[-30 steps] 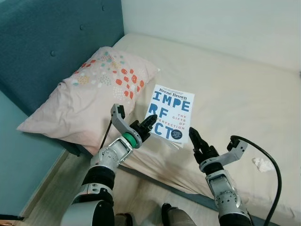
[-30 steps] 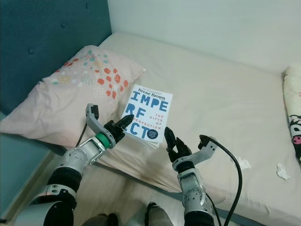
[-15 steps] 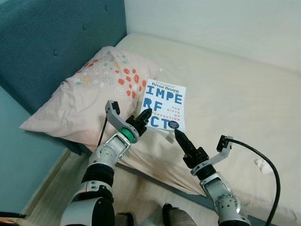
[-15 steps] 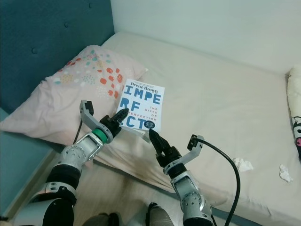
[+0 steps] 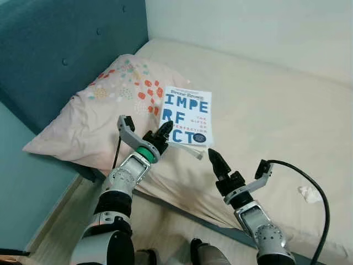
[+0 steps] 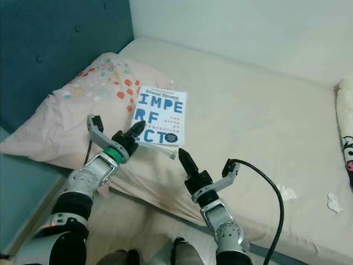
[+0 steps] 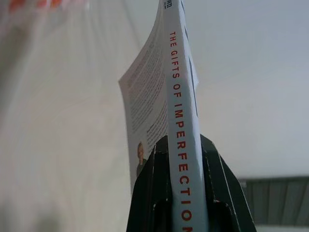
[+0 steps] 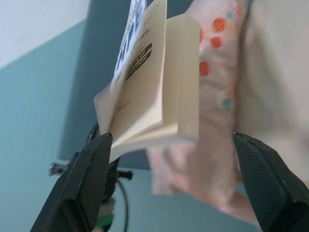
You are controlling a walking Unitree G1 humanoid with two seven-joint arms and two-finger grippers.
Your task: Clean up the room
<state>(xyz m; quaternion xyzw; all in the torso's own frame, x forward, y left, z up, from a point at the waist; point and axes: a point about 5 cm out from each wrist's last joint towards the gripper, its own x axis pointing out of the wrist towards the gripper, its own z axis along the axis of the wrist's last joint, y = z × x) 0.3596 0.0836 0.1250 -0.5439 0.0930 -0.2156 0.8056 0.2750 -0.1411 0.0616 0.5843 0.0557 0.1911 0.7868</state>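
Fingers of the left gripper are clamped on the spine of the book, holding it up above the bed near the spotted pillow. Right gripper sits just below the book, its fingers spread wide apart, and its wrist view catches the page edges fanning loose.

Book cover, just above left gripper tips: "Brené Brown" small at top, big blue "IMPE / RF / CT", small "THE GIFTS OF IMPERFECTION". Spine, clamped btwn left fingers: red "THE GIFTS OF IMPERFECTION".
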